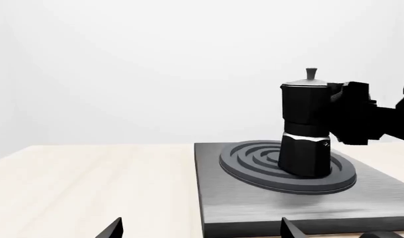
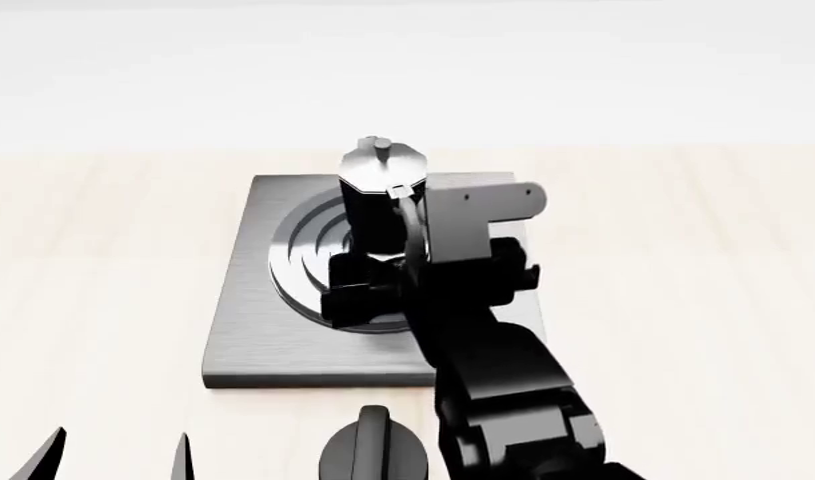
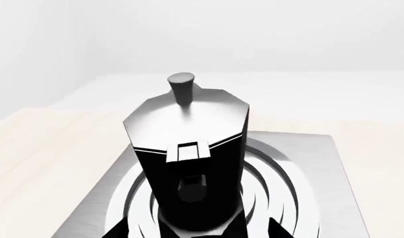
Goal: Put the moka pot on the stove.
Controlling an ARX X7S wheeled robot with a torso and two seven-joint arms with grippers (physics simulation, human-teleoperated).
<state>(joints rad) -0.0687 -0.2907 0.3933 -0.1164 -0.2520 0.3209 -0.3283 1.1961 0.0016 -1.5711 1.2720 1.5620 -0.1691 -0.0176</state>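
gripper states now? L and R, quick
Left gripper: open, empty, only its fingertips show, well clear of the stove.
Right gripper: at the moka pot handle; cannot tell whether it is gripping or released.

Glossy black faceted body on the moka pot [image 1: 306, 134], with smooth silver metal lid [image 3: 186, 119]. Brushed grey metal stove [image 2: 254, 330], matt dark rings. Pale wood-grain table [image 1: 89, 183], matt.
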